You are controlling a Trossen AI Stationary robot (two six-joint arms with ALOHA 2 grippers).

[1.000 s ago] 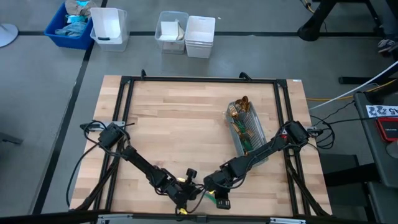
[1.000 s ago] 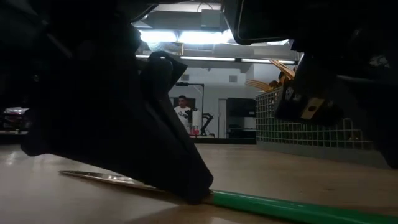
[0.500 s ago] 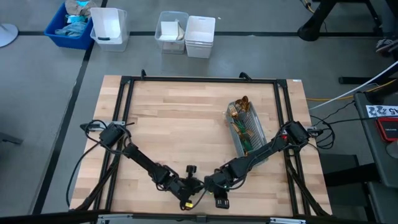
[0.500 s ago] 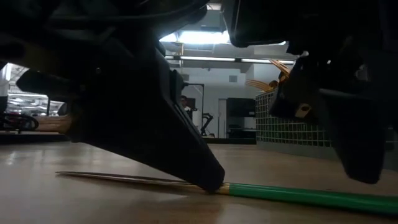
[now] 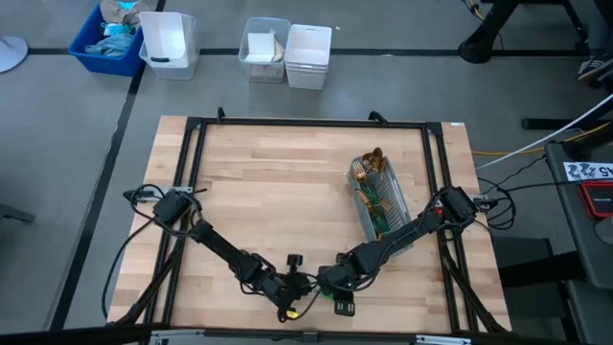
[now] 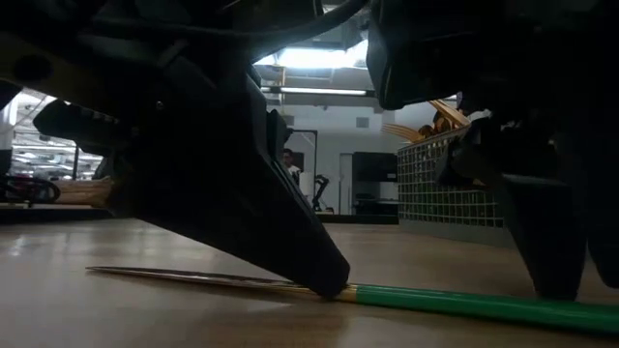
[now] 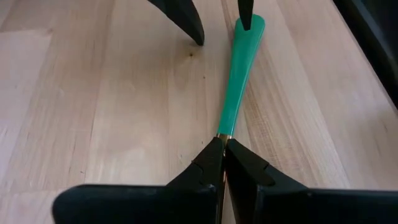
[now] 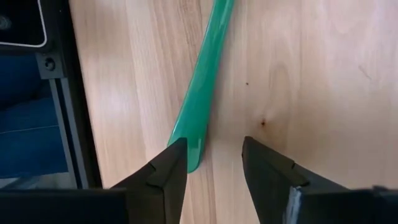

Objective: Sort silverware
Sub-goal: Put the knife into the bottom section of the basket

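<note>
Silverware piece in hand here is one knife [image 7: 235, 93], lying flat on the counter [image 5: 287, 192] at its near edge, teal handle and thin blade in a line. The left gripper [image 7: 222, 163] has its fingers pinched tight together right where the handle meets the blade, tips down on the wood. The right gripper [image 8: 212, 163] sits at the butt of the handle with its fingers part open; one finger [image 8: 165, 168] touches or overlaps the handle end, and the other stands clear on bare wood, so the handle is not centred between them. The rest of the silverware [image 5: 369, 165] stands in the grey mesh caddy [image 5: 383, 206], well apart from both sets of fingers.

To do this step well, the right fingers likely need to shift sideways until the handle lies midway between them before closing, otherwise the near finger may push the knife and skid it. The left pinch seems to serve as a pin; holding it steady until the right fingers have a firm hold would keep the thin piece from spinning on the smooth wood.
</note>
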